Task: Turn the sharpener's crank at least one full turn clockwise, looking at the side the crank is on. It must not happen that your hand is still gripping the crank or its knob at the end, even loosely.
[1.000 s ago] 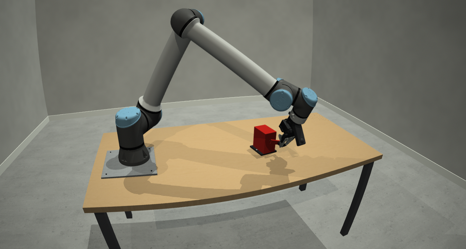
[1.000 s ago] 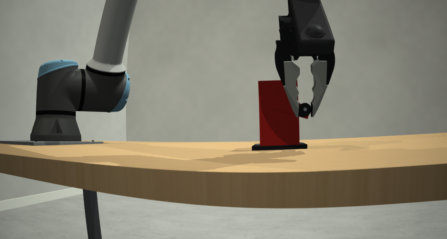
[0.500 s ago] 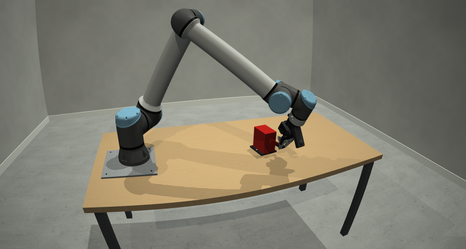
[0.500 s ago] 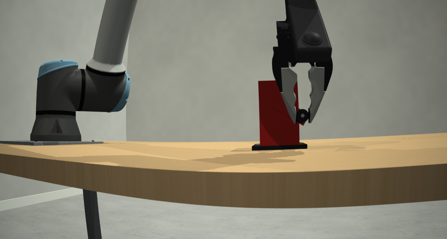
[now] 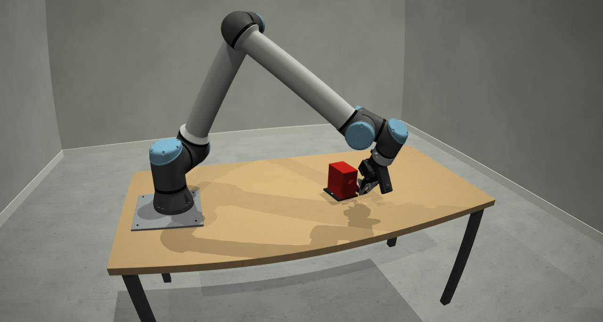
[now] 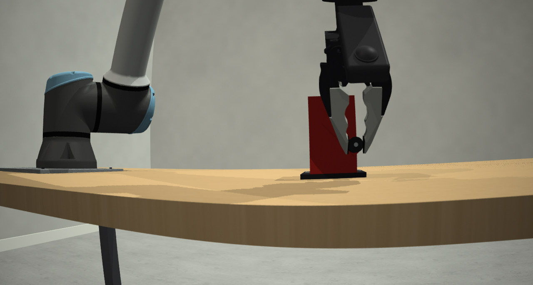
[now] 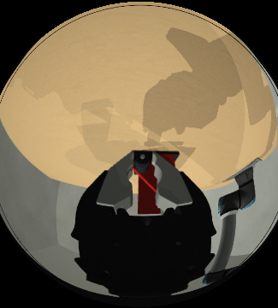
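Observation:
A red box-shaped sharpener stands on a black base on the wooden table. Its red crank arm slants down to the right and ends in a round black knob. My gripper reaches down from above on the crank side and is shut on the knob, low beside the sharpener's right edge in the exterior view. In the top view the knob is hidden by the fingers.
The arm's base stands on a grey plate at the table's left end. The table's curved front edge lies in front of the sharpener. Grey walls and floor surround the table.

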